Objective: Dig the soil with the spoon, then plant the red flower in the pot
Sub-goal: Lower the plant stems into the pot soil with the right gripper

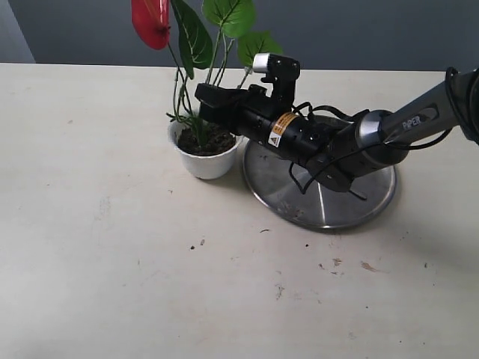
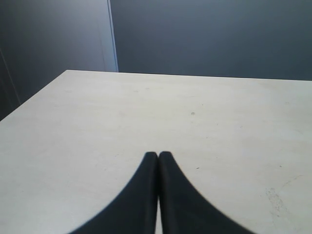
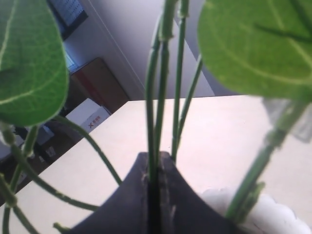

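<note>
Thin green-stemmed red flower [image 1: 196, 45] — round white pot [image 1: 204, 161]

The red-bloomed artificial flower [image 1: 196, 45] was cut off by the exterior view's top edge; the black right gripper [image 1: 203, 103] hid its lower stems.

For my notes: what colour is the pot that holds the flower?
White; the pot shows best in the exterior view.
</note>
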`<state>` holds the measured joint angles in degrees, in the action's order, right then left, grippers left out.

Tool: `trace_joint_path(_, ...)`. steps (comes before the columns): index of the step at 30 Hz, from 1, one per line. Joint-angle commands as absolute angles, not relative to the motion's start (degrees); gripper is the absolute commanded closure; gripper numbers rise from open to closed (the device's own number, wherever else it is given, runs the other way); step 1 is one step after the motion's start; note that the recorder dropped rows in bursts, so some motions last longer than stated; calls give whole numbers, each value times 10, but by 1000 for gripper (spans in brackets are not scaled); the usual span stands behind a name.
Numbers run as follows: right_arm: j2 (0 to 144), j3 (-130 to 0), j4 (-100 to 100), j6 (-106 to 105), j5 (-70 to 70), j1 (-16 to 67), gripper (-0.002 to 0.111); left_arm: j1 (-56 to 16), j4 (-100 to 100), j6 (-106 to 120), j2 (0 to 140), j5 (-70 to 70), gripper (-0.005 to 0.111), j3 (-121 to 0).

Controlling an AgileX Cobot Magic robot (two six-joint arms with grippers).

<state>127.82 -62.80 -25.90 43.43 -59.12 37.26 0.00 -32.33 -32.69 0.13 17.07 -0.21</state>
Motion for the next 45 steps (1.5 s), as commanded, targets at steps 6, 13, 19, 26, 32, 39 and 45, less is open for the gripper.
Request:
trace_joint_path(6, 1304, -610, -326, 452, -447, 374, 109, 0, -324, -328, 0, 167, 106, 0)
trace_joint_path(13, 1304, -610, -318, 476, -450, 374, 109, 0, -324, -328, 0, 167, 106, 0)
trace_joint_path(19, 1304, -610, -314, 476, -458, 374, 109, 0, -324, -328, 0, 167, 106, 0)
trace_joint_path(26, 1304, -610, -314, 478, -461, 374, 109, 0, -324, -328, 0, 167, 106, 0)
trace_joint_path(32, 1304, -610, -314, 486, -485, 374, 109, 0, -324, -328, 0, 166, 106, 0)
trace_joint_path(39, 1304, -610, -320, 497, -488, 374, 107, 0, -324, -328, 0, 166, 106, 0)
trace_joint_path(45, 1304, -610, -314, 501, -490, 374, 84, 0, -324, -328, 0, 166, 106, 0)
